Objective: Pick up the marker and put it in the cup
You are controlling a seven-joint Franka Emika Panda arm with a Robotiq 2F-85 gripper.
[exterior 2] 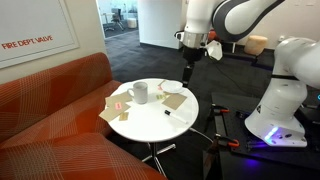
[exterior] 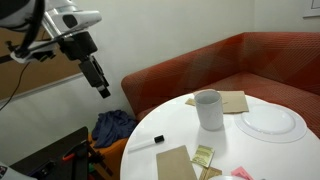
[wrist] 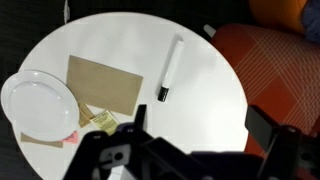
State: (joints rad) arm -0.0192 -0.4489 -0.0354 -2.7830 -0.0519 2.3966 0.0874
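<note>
High off the table's edge, my gripper [exterior: 102,88] hangs on the arm [exterior: 60,25] with nothing in it. In the wrist view its fingers [wrist: 264,125] sit far apart at either side of the frame, so I read the jaws as wide, though in both exterior views they are too small to confirm that.

Ahead of the gripper in the wrist view lies the marker [wrist: 170,68], flat on the white table [wrist: 210,90], black cap toward the camera and well clear of the fingers. Just beside it is a brown napkin [wrist: 105,85], and past that a plate [wrist: 38,103]. The cup [exterior: 209,109] stands upright nearer the table's middle in an exterior view, apart from the marker and near the plate. I can't make it out in the wrist view. A red sofa [exterior: 250,60] curves round the far side.

I judge this to be the approach, with nothing grasped yet. Next I'd bring the gripper down over the marker's middle and turn the wrist so the fingers straddle the barrel across its length. Then I'd settle low enough to close on so slim a thing without scraping the table.
</note>
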